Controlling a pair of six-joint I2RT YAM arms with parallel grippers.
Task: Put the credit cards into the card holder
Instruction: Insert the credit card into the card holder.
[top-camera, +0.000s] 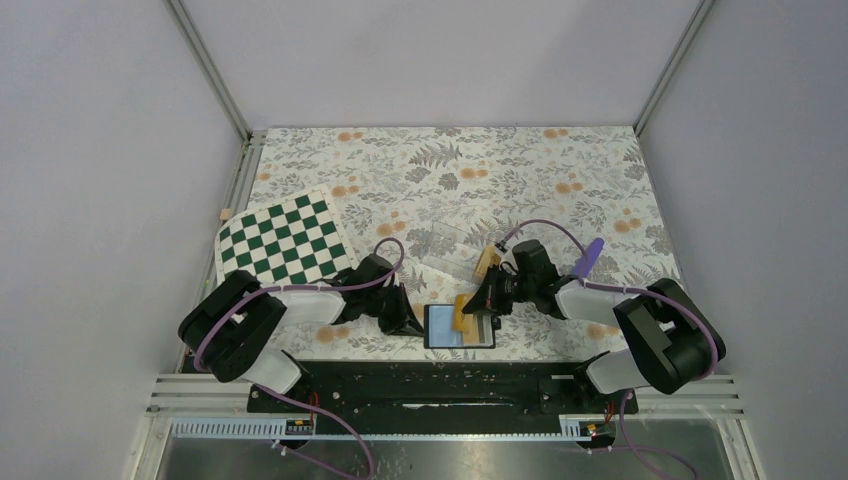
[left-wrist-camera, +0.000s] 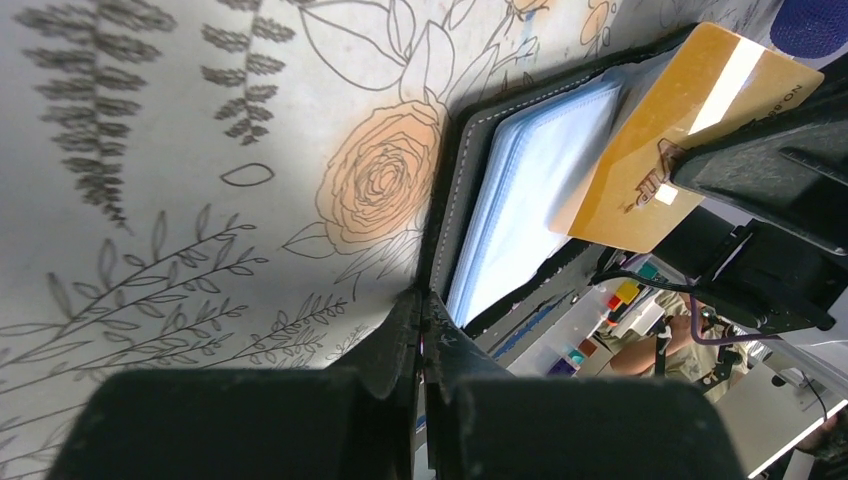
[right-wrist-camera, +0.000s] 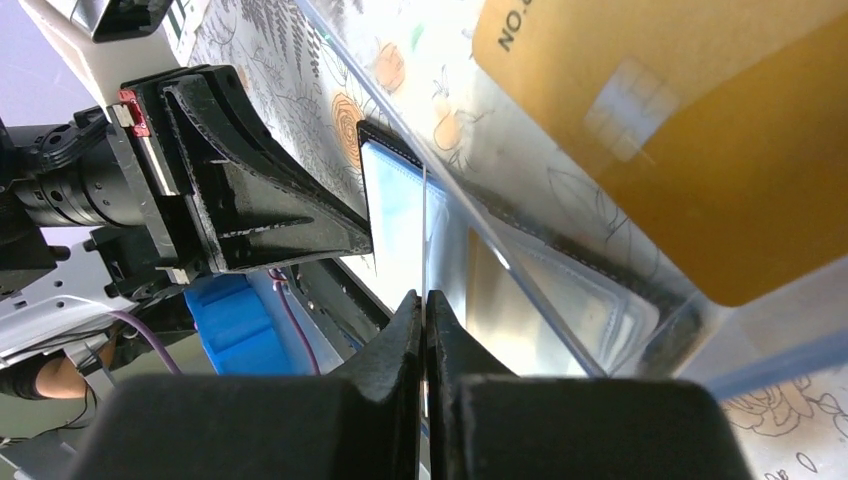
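A floral-print table cover (top-camera: 450, 170) lies between pale grey walls, with a green-and-white chequered board (top-camera: 285, 240) at the left of the overhead view. Low in the centre of that view, the black folding card holder (top-camera: 445, 328) lies spread open, its pale blue pockets facing up.

The left gripper (top-camera: 410, 322) has its fingers together on the holder's left edge. In the left wrist view the tips pinch the stitched black rim, probably to pin the holder open so it cannot slide when a card pushes in.

The right gripper (top-camera: 488, 300) is clamped on one orange-yellow plastic credit card (top-camera: 463, 317) and holds it tilted over the pockets, an angle that suits sliding it into a slot. The card is not yet inside.

A second orange-yellow card (top-camera: 487, 262) stands just right of centre at a clear plastic box (top-camera: 445, 245); whether it is inside the box or leaning against it I cannot tell. A purple cylinder (top-camera: 592, 255) lies right of centre.
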